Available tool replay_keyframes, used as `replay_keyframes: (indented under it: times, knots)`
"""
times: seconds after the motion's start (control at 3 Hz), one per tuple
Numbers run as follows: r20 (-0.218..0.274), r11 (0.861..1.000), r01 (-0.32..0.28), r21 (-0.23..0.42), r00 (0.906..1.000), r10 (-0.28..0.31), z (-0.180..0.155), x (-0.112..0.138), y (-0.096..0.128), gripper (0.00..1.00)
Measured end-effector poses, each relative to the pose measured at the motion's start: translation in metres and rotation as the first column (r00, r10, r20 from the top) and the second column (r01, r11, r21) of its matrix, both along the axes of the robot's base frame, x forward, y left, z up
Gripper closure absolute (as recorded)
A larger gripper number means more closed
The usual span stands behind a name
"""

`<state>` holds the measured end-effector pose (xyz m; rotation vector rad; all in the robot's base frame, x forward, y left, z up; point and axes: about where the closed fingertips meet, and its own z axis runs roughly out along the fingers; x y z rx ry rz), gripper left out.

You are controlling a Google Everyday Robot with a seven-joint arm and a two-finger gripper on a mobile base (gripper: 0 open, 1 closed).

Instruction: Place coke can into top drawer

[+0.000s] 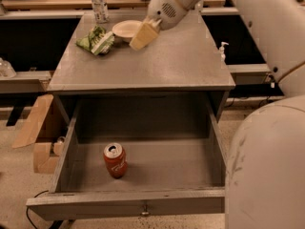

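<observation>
The coke can [115,160], red with a silver top, stands upright inside the open top drawer [128,205], on its floor at the left front. The drawer is pulled far out from the grey cabinet, and its small knob [144,213] shows on the front panel. My gripper [142,35] hangs over the cabinet top, far above and behind the can, beside a white bowl. It holds nothing that I can see.
On the cabinet top [181,61] lie a green-and-white snack bag [96,39], a white bowl [126,29] and a tall clear bottle [98,4] at the back left. A cardboard box [38,128] stands left of the cabinet. My arm's white body [267,166] fills the right foreground.
</observation>
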<state>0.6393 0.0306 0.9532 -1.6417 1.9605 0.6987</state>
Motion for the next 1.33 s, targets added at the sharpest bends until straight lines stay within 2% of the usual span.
replay_keyframes:
  times: [0.33, 0.67, 1.0, 1.33]
  knots:
    - [0.060, 0.992, 0.086, -0.091, 0.9950, -0.081, 0.031, -0.009, -0.069, 1.00]
    - [0.140, 0.970, 0.208, -0.129, 0.9717, -0.190, 0.064, -0.035, -0.133, 1.00]
    - [0.235, 0.932, 0.330, -0.150, 0.9276, -0.290, 0.082, -0.077, -0.184, 1.00]
    - [0.324, 0.891, 0.432, -0.136, 0.8698, -0.372, 0.091, -0.124, -0.215, 1.00]
